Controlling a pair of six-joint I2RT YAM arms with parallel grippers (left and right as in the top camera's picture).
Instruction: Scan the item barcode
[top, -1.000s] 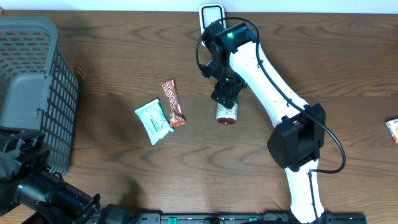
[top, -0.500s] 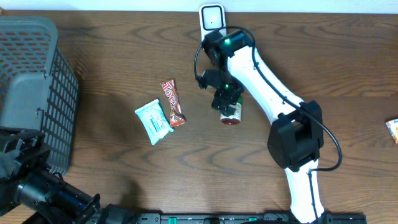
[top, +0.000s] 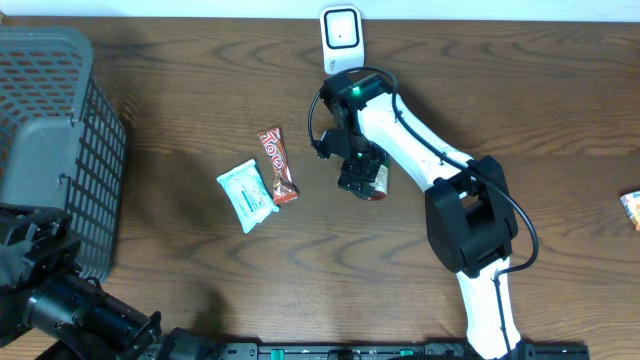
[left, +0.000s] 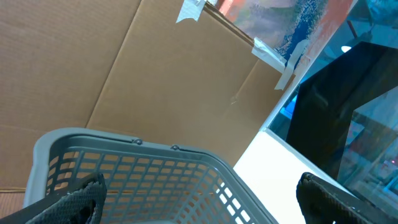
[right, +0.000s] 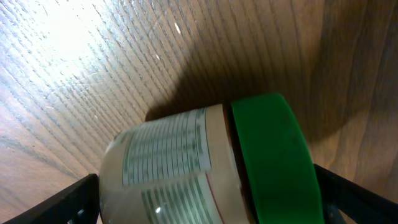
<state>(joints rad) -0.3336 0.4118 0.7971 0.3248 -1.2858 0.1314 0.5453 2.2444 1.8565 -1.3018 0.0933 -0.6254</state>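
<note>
A small jar with a green lid and a striped label lies on its side on the wooden table. My right gripper is down over it and open, one finger by the jar's base and the other by the lid. Whether the fingers touch the jar I cannot tell. The white scanner stands at the table's back edge, just beyond the arm. My left gripper is open and empty at the front left, facing the grey basket.
A red snack bar and a teal packet lie left of the jar. The grey basket fills the left side. Another packet pokes in at the right edge.
The right wrist has pulled back from the scanner toward the front and settled over the jar, which shows slightly further right. The left arm has not moved.
</note>
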